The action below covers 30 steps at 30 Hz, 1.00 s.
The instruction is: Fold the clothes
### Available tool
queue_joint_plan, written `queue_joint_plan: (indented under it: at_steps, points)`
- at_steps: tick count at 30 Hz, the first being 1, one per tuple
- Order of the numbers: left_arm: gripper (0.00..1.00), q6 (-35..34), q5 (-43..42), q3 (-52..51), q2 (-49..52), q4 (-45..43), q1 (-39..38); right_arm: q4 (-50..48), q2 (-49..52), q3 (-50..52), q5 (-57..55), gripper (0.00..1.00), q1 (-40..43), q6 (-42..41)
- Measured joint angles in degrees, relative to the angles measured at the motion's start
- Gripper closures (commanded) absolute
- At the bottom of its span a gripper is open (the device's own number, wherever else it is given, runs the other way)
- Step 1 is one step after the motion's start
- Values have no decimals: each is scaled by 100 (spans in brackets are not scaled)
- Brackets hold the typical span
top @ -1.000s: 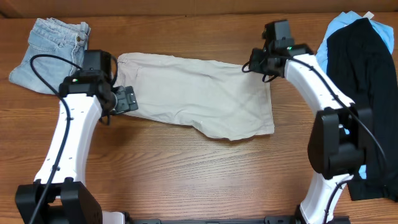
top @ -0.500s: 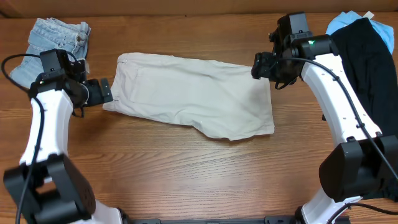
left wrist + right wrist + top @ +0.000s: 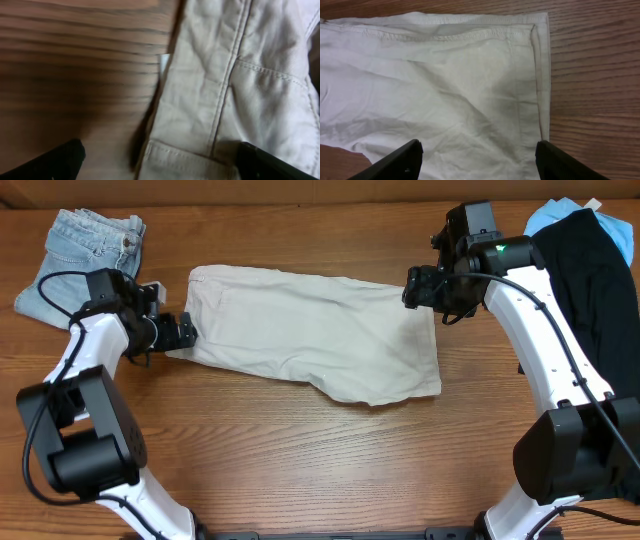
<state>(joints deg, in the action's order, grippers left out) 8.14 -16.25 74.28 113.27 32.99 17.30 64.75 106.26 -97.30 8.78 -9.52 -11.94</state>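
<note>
Your left claw gapes at the shorts' waistband; right claw, spread wide, hovers over their far-right corner, black cloth beside.

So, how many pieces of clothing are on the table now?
4: beige shorts in the middle, denim shorts far left, a black garment at the right edge lying over a sky-blue garment. More may hide beneath.

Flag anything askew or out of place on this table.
The khaki shorts lie slanted and wrinkled, their lower edge dipping unevenly toward the right. The denim shorts sit bunched at far left; a black garment is heaped over a blue garment at right.
</note>
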Motion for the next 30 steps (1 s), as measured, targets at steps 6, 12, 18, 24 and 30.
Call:
queue_joint_plan:
  at_steps: [6,12,18,24,30]
  points:
    - [0,186,-573,2,155,-212,7,-11,0,0,2,24,0,-2]
    - [0,444,-1143,2,155,-92,-50,-22,0,0,0,24,0,-2]
    - [13,402,-807,2,179,-61,-516,-28,0,0,0,24,0,-2]
    - [59,-452,271,35,205,-44,-782,-22,0,0,-2,27,0,-4]
    - [96,-1023,538,46,214,26,-787,0,0,0,2,29,0,-9]
